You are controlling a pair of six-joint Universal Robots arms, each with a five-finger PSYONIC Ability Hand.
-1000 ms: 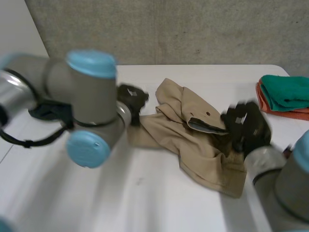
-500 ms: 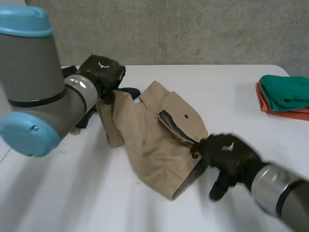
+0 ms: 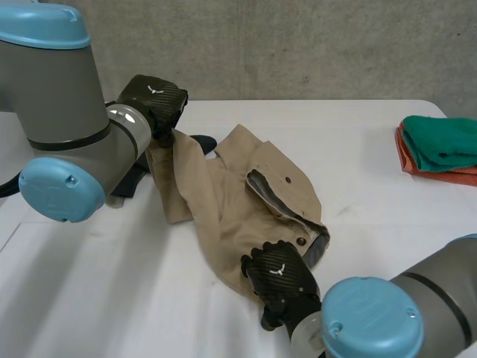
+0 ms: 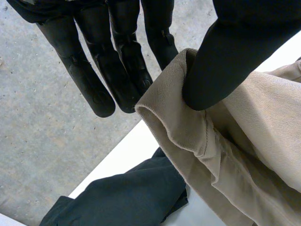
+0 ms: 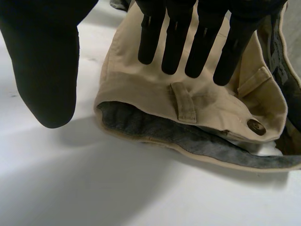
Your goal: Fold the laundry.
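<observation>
1. Head view, far left: the left robot hand (image 3: 153,104) is above the desk (image 3: 149,298), holding one end of a tan garment (image 3: 231,216) raised off the surface.
2. Left wrist view: the left robot hand (image 4: 117,61) pinches a rolled, stitched hem of the garment (image 4: 254,122) between its thumb (image 4: 225,61) and its straight fingers. The twill hangs from that grip in soft folds.
3. A dark cloth (image 4: 131,193) lies crumpled on the desk (image 4: 122,150) just beside and partly under the lifted hem. In the head view it (image 3: 200,142) peeks out behind the garment.
4. From the raised end the garment slopes down and spreads over the middle of the desk, rumpled, with a diagonal fold. A pocket flap (image 3: 287,179) with a small button lies on top, and the grey-lined waist opening faces the near right.
5. The right robot hand (image 3: 279,276) is at the garment's near edge, by the waistband.
6. Right wrist view: the right robot hand (image 5: 176,33) is open, with straight fingers over the waistband of the garment (image 5: 141,84). Its thumb (image 5: 47,70) is set apart above the bare desk (image 5: 94,188). I cannot tell whether the fingertips touch the cloth.
7. Just past the fingertips are a belt loop (image 5: 183,101), a brown button (image 5: 256,126) and the grey lining (image 5: 188,136) inside the gaping waist.
8. Far right, well apart from the garment, a folded green cloth (image 3: 440,138) rests on an orange cloth (image 3: 440,173).
</observation>
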